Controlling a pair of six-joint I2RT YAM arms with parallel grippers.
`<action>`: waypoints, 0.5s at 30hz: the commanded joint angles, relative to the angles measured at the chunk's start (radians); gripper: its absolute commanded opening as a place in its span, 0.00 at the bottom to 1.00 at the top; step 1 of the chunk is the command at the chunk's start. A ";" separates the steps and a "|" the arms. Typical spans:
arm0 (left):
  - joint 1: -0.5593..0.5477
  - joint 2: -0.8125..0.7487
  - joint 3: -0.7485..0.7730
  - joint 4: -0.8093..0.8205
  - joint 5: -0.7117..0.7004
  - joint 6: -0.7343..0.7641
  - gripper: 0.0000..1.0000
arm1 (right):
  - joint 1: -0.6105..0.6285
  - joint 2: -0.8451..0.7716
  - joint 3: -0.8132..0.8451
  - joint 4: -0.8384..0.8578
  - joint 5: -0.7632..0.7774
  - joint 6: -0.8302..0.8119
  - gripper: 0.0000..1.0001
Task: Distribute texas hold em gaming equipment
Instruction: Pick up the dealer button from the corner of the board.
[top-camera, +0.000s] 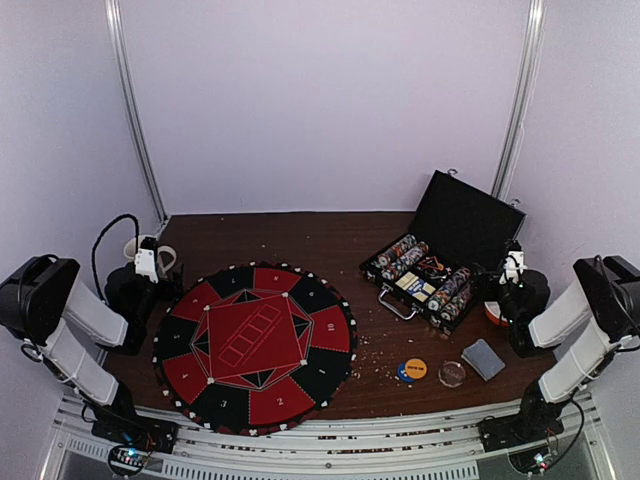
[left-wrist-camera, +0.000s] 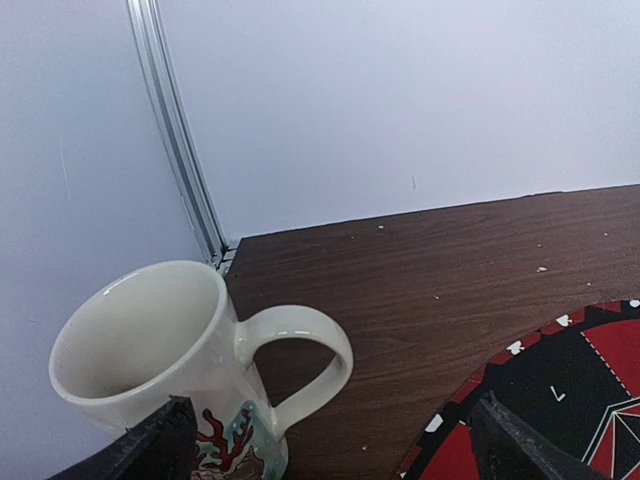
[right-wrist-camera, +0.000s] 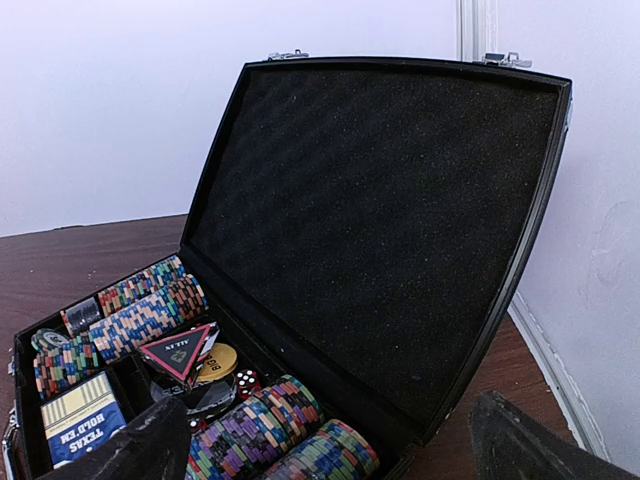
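An open black case (top-camera: 462, 225) at the right holds rows of striped poker chips (top-camera: 401, 256). In the right wrist view the chips (right-wrist-camera: 255, 425), a blue "Texas Hold Em" card box (right-wrist-camera: 78, 418), a yellow disc (right-wrist-camera: 222, 362) and a triangular "All In" marker (right-wrist-camera: 180, 350) lie in the case (right-wrist-camera: 380, 220). On the table in front lie a grey-blue card deck (top-camera: 484, 358), a yellow disc (top-camera: 416, 367) over a blue one (top-camera: 402, 374), and a clear disc (top-camera: 452, 373). My right gripper (right-wrist-camera: 330, 455) is open, empty, facing the case. My left gripper (left-wrist-camera: 335, 455) is open, empty, beside a mug.
A round red-and-black mat (top-camera: 255, 345) covers the table's left-middle; its edge shows in the left wrist view (left-wrist-camera: 560, 400). A white mug (left-wrist-camera: 165, 350) with a handle stands by the left gripper near the back-left corner. A small orange-and-white object (top-camera: 492, 312) sits by the right arm.
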 joint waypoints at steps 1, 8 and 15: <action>0.008 0.007 0.017 0.070 0.010 0.013 0.98 | -0.008 0.008 0.018 0.027 0.000 -0.005 1.00; 0.006 -0.055 0.004 0.044 -0.036 0.006 0.98 | -0.007 -0.021 0.006 0.036 0.026 0.015 1.00; -0.057 -0.407 -0.034 -0.042 -0.224 -0.137 0.98 | -0.007 -0.377 0.119 -0.348 0.091 0.119 1.00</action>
